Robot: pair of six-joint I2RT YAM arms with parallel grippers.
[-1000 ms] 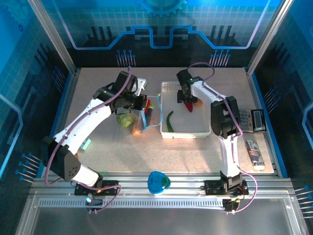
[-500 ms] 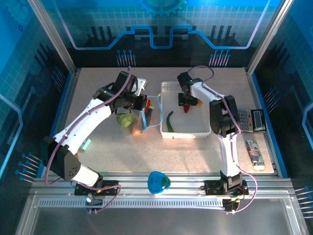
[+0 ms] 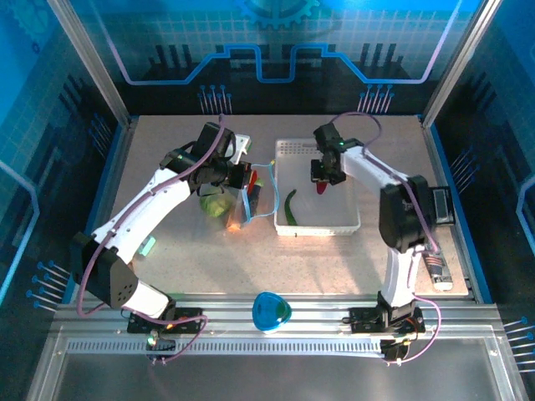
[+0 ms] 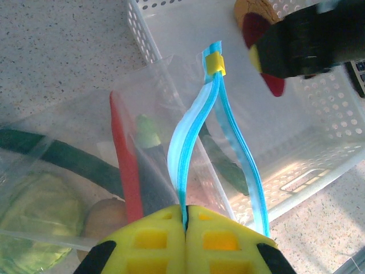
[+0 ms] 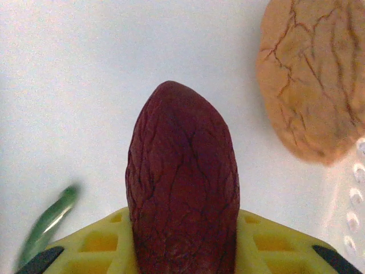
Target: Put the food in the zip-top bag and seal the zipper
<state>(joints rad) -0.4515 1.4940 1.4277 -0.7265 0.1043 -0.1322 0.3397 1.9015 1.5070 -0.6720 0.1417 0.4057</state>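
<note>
Right hand [image 5: 181, 245] has just closed on red piece [image 5: 181, 165] in basket [image 3: 287, 149]; likely ready to lift toward bag [image 4: 68, 125]. Left hand [image 4: 185, 222] clenched on zipper [image 4: 188, 137], mouth open.

On the speckled tabletop [image 3: 276, 267] we see a white basket [image 3: 318, 231], the zip-top bag [image 3: 238, 209] just beside it, and perhaps a calculator [image 3: 443, 205] at the right edge.

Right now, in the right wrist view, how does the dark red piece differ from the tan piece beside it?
The dark red piece is narrow and pointed; the tan piece is broader and rounder. The dark red piece sits gripped in the right gripper; the tan piece lies free on the floor of the white basket. Both have cracked, veined skins.
</note>
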